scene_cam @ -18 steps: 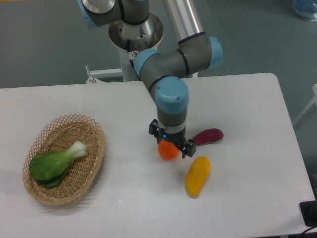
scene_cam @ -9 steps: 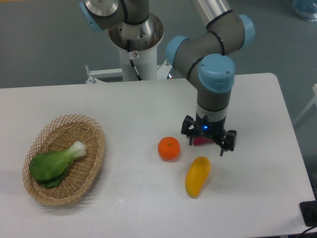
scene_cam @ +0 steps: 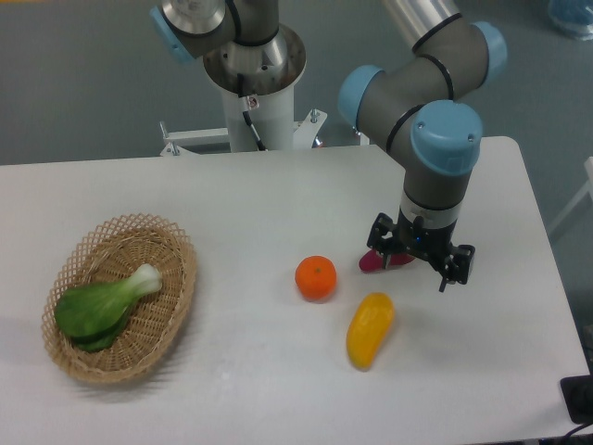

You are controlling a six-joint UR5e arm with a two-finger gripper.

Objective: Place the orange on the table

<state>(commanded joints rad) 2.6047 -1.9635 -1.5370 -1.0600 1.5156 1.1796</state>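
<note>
The orange (scene_cam: 316, 277) rests by itself on the white table (scene_cam: 250, 204), near the middle. My gripper (scene_cam: 419, 263) hangs to its right, about a hand's width away, with its fingers spread open and nothing held between them. It hovers over a purple-red vegetable (scene_cam: 374, 260), which it partly hides.
A yellow-orange mango-shaped fruit (scene_cam: 370, 330) lies just below the gripper, right of the orange. An oval wicker basket (scene_cam: 176, 297) holding a green bok choy (scene_cam: 104, 306) sits at the left. The robot base (scene_cam: 253, 65) stands at the table's far edge.
The gripper moved away from the orange, which still sits on the table, and the arm has swung right, over the purple-red vegetable.
</note>
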